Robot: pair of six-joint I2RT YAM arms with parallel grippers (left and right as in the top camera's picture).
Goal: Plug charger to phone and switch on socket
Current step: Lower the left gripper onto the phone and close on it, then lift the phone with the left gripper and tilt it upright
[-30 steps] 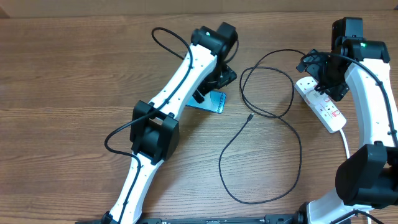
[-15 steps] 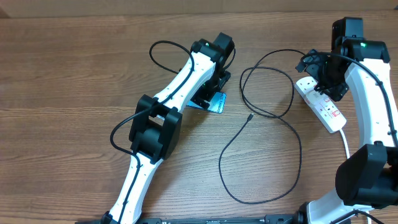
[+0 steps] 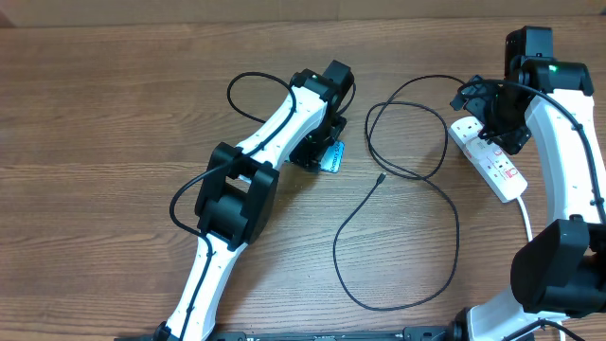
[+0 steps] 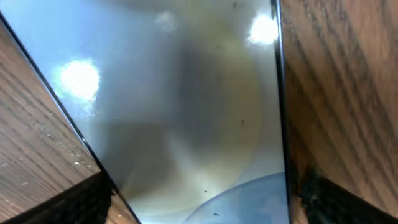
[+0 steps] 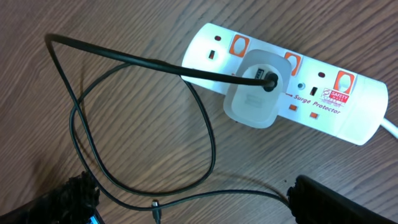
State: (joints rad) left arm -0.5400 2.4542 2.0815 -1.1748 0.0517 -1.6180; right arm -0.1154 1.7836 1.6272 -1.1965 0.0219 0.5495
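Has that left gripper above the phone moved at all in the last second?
Yes. The left gripper has shifted toward the near table edge, lowering over the phone, which has stayed put.

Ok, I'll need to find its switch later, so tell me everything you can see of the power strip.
The power strip is a long white plastic bar lying flat on the wooden table, on the right arm's side. Its top has several outlets, each beside an orange-red switch, plus dark "Surge Protector" lettering. A white adapter sits in a middle outlet, the black charger cable plugged into it. A thick white cord leaves one end.
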